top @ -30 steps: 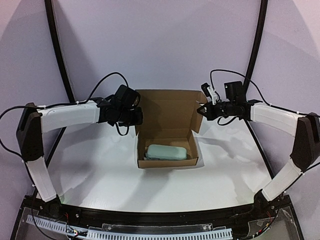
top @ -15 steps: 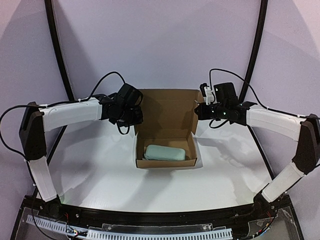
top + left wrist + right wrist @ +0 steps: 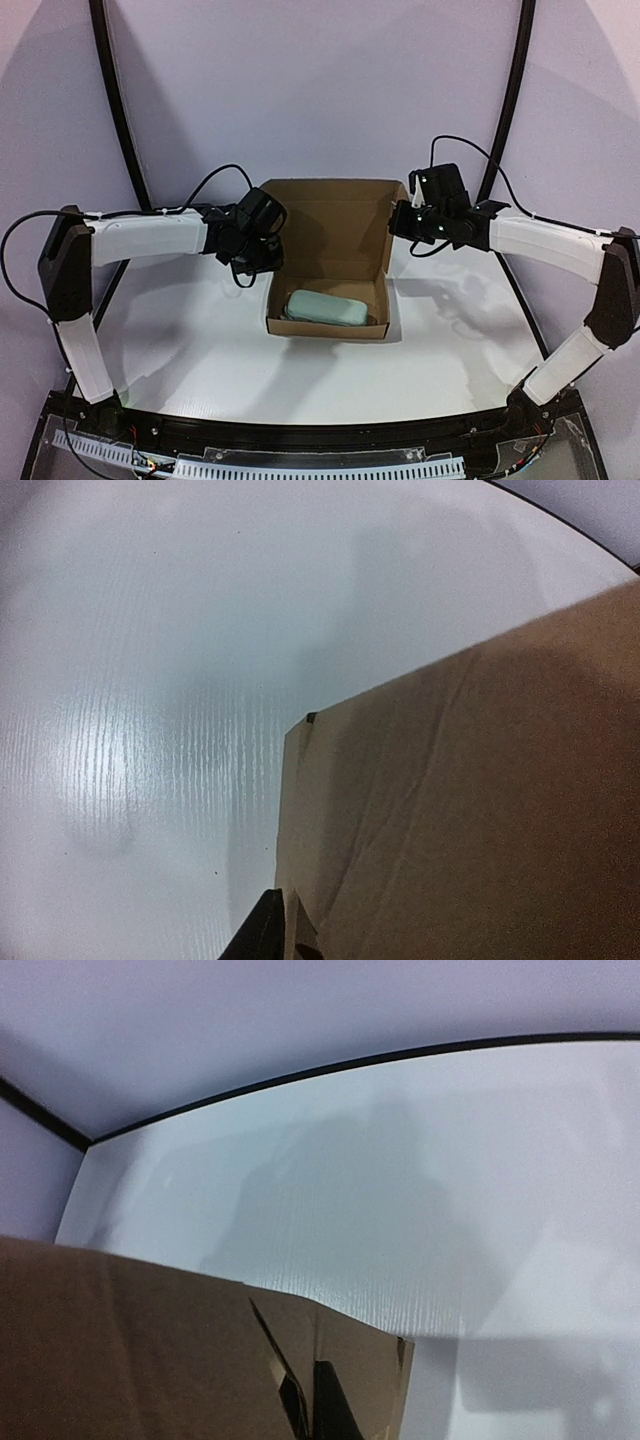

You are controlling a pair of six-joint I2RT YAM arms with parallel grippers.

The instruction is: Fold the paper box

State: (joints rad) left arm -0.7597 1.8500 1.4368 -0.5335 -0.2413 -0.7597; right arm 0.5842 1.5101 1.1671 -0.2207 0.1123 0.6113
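The paper box (image 3: 330,225) is brown cardboard standing in the middle of the table, with its lid raised behind a shallow tray (image 3: 325,329). My left gripper (image 3: 268,250) is shut on the lid's left side flap. In the left wrist view one dark finger (image 3: 262,932) presses against the cardboard edge (image 3: 450,810). On the other side my right gripper (image 3: 398,222) is shut on the lid's right side flap. Its two dark fingers (image 3: 335,1405) straddle a crease in the cardboard (image 3: 150,1350) in the right wrist view.
A pale green oblong object (image 3: 322,308) lies inside the tray. The white table (image 3: 180,340) runs to a black curved rim (image 3: 115,110) at the back and a black rail (image 3: 320,435) at the front.
The right gripper has moved in against the lid's right side flap, and the flap has folded inward. The lid leans further forward and the tray has slid slightly left and nearer.
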